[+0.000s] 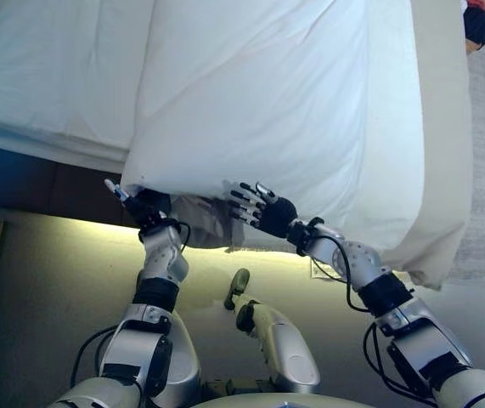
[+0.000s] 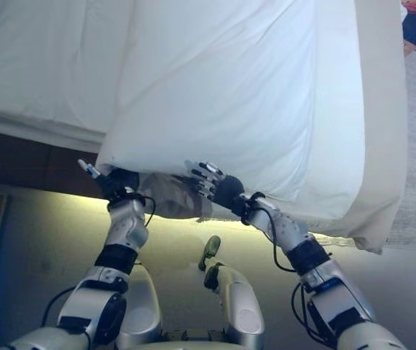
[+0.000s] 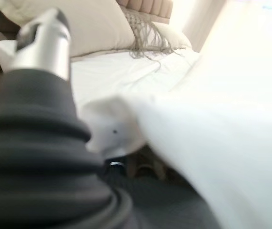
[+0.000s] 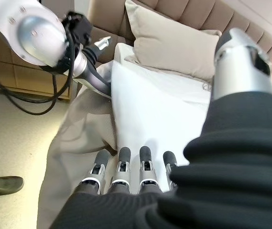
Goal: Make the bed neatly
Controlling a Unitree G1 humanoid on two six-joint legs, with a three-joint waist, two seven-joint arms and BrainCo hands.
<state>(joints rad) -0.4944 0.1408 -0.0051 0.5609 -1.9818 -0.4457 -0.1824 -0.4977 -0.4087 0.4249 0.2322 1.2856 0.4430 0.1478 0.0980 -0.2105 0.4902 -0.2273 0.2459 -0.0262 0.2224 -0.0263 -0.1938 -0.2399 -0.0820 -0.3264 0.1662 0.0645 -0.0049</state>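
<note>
A white duvet (image 1: 267, 93) lies across the bed, its near edge hanging past the bed's side. My left hand (image 1: 144, 206) is under the duvet's left corner (image 3: 116, 129), which drapes over it; the same hand appears in the right wrist view (image 4: 88, 57) at that corner. My right hand (image 1: 259, 208) stands open, its fingers (image 4: 121, 162) straight and spread against the duvet's near edge. To the left, the bare white sheet (image 1: 47, 76) covers the mattress. A beige cover (image 1: 446, 170) hangs off the bed on the right, and beige cloth (image 4: 78, 138) sags below the duvet edge.
Beige pillows (image 4: 174, 43) lean on a padded headboard (image 4: 250, 33), with a fringed throw (image 3: 145, 33) beside them. A wooden cabinet (image 4: 12, 62) stands by the bed. My own foot (image 4: 2, 183) is on the floor nearby. A dark and orange thing (image 1: 477, 24) shows at the far right corner.
</note>
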